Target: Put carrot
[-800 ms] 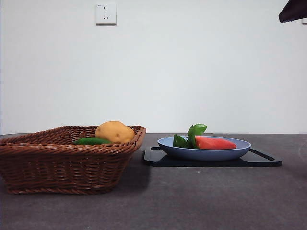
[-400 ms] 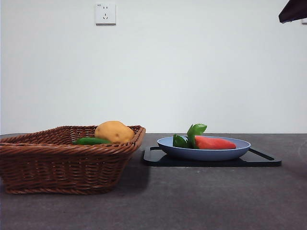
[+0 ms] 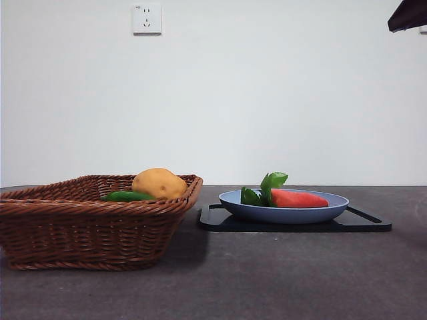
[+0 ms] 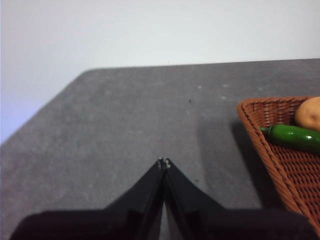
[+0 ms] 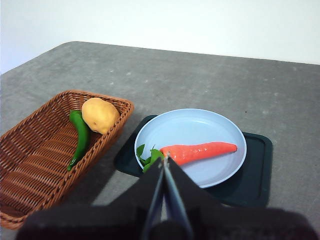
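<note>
Carrot (image 5: 199, 150) lies flat in the blue plate (image 5: 220, 125), orange body across the plate's middle, green leafy top at the rim on the basket side. In the front view the carrot (image 3: 298, 199) shows just above the plate's rim (image 3: 333, 208), leaves (image 3: 272, 181) sticking up highest.

Plate sits on a black tray (image 5: 257, 170), which rests on the grey table (image 5: 200, 75). In the front view the tray (image 3: 367, 223) lies just beside the basket, a small gap between them.

Wicker basket (image 5: 30, 150) holds a potato (image 5: 100, 115) and a long green pepper (image 5: 80, 137); potato is touching the pepper near one corner. Front view: potato (image 3: 159, 183) rises over the basket rim (image 3: 87, 207), pepper (image 3: 127, 197) barely visible next to it.

Right hand (image 5: 165, 160): jaws pressed together, nothing between them. It hangs above the table, raised clear of the plate, with the tips lining up over the carrot's leafy end in the wrist view.

Left hand (image 4: 163, 162): jaws together, holding nothing, above bare table beside the basket's outer side; basket corner (image 4: 260, 130) with pepper (image 4: 292, 136) and potato (image 4: 310, 114) at the frame edge.

Front view: one black arm tip (image 3: 407, 15) at a top corner only. Wall socket (image 3: 147, 19) on the white wall.
</note>
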